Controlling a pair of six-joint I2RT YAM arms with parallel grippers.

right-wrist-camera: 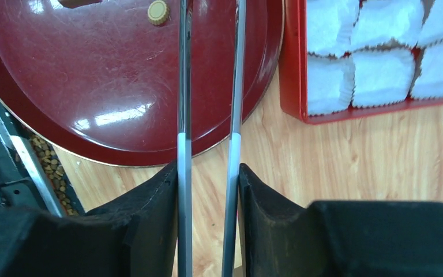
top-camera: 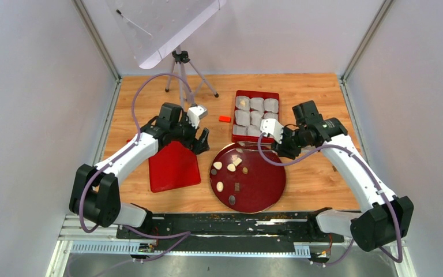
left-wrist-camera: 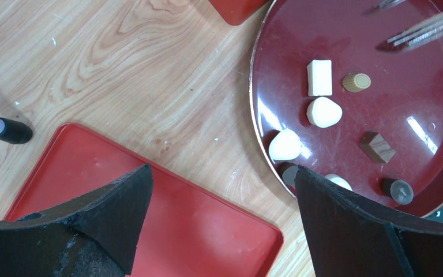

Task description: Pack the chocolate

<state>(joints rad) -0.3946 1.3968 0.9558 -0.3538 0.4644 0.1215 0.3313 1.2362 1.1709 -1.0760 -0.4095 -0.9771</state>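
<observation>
Dark-red and glossy, the round plate [top-camera: 265, 193] sits near the front middle of the wooden table [top-camera: 317, 179] in the overhead view. The chocolate [top-camera: 231, 167], cream and dark bite-size pieces, lies scattered over the plate's left half. Just past the plate's far edge stands the red rectangular box [top-camera: 256, 92], lined with white crinkled paper cups [top-camera: 257, 118]. Left of the plate, a little off its rim, lies the flat red lid [top-camera: 174, 167]. Your left gripper [top-camera: 201, 141] hangs over the gap between lid and plate. Your right gripper [top-camera: 280, 144] stands above the plate's far right rim. Bare wood shows to the plate's right.

From the left wrist, you see that gripper [left-wrist-camera: 224, 173] spread wide with nothing between its fingers. A strip of wood separates the lid [left-wrist-camera: 167, 231] from the plate's gold-edged rim [left-wrist-camera: 254, 115]. The chocolate [left-wrist-camera: 324, 112] clusters just inside that rim. The metal tongs [left-wrist-camera: 432, 26] reach in over the plate's bare far part.

From the right wrist, your gripper [right-wrist-camera: 207, 170] is clamped on the tongs [right-wrist-camera: 183, 86], whose two rods run parallel out across the plate's rim [right-wrist-camera: 150, 160]. The box wall [right-wrist-camera: 293, 69] stands just right of the plate, with only a narrow wedge of wood between them. One tan ridged chocolate [right-wrist-camera: 158, 11] lies just left of the rods.
</observation>
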